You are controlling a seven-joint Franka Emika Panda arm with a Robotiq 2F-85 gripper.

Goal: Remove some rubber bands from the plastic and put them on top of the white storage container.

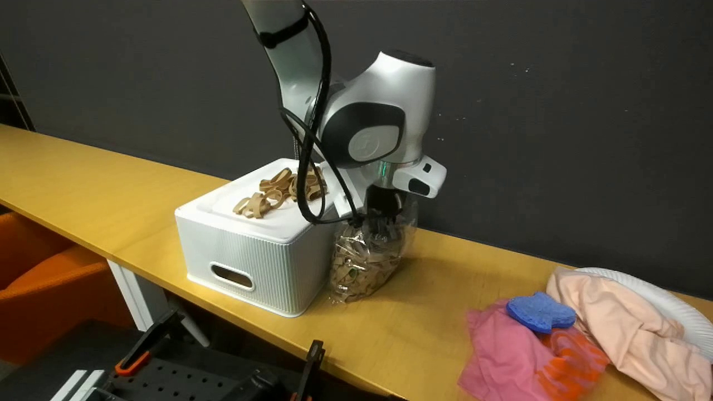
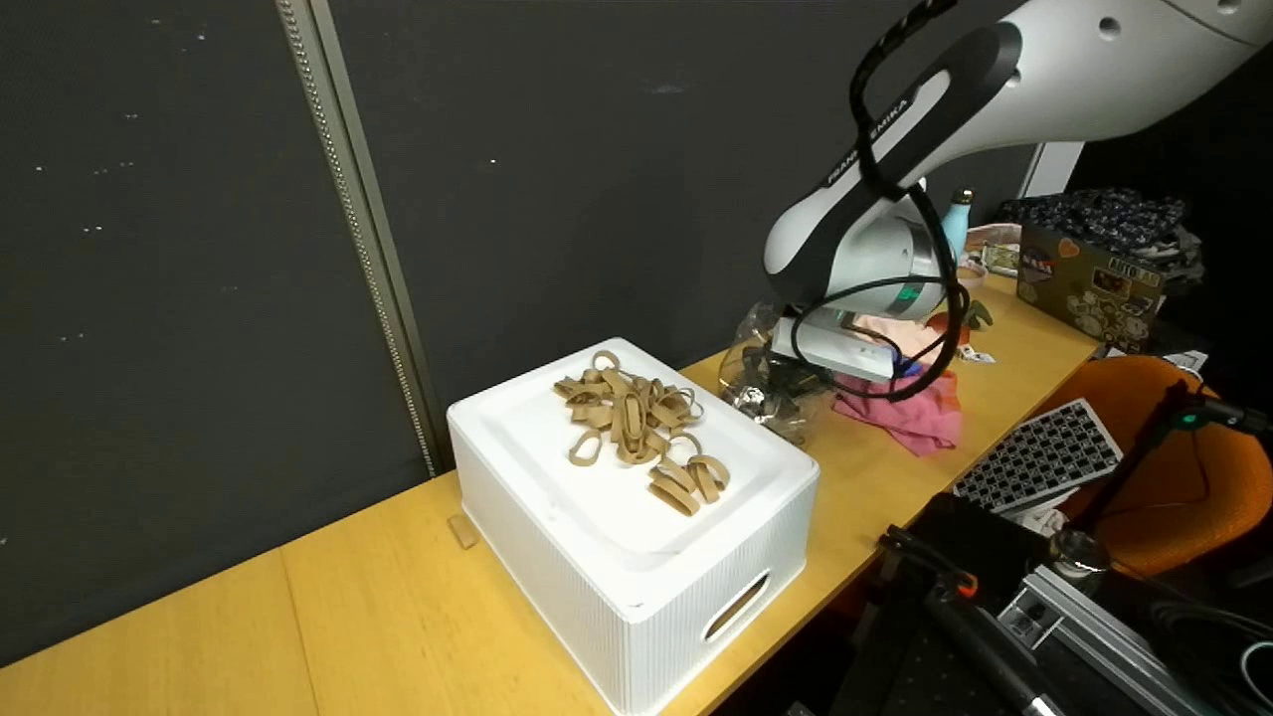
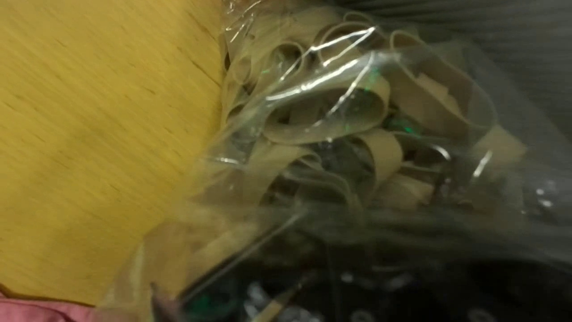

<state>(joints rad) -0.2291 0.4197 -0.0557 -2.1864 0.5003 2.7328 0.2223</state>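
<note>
In an exterior view: bag (image 1: 372, 250) of rubber bands (image 1: 356, 275), toward the wall-side edge of the surface (image 1: 426, 312), jaws seemingly inside. In an exterior view: loose bands (image 2: 632, 413) atop white storage container (image 2: 597, 522). Wrist view: jaws veiled, opening I cannot tell; I should pinch bands, not bag.

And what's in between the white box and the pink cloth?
In an exterior view, the plastic bag of rubber bands stands beside the white box, the tool at the bag's top; then comes wooden table, up to the pink cloth.
</note>
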